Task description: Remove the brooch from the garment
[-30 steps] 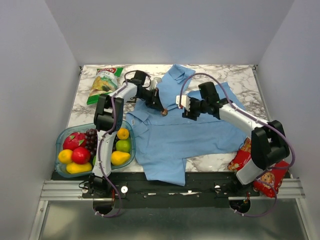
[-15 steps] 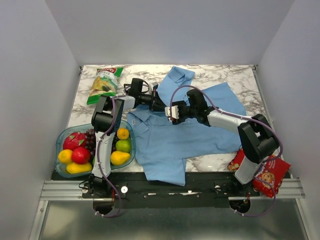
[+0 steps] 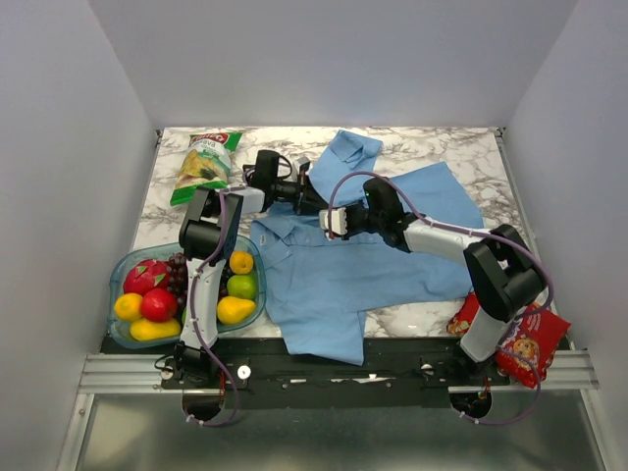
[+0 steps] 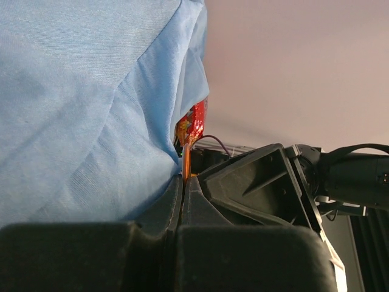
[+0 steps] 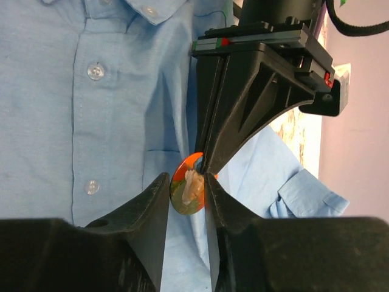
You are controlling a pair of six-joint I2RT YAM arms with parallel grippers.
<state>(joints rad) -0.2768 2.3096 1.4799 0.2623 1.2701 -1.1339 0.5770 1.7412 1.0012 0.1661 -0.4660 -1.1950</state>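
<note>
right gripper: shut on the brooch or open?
Still open around the brooch, closing: in the right wrist view the fingers of the right gripper stand either side of it, not yet closed on it. It is held up above the garment by the left gripper.

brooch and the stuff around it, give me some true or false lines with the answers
1. The right hand grips the brooch from both sides. False: it is still closing.
2. The left hand is wide open. False: it is shut, its tips at the brooch's edge.
3. The fruit bowl stands by the right arm's base. False: it is beside the left arm.
4. The garment is light blue with a button front. True.
5. A green snack bag lies beyond the fruit bowl. True.
</note>
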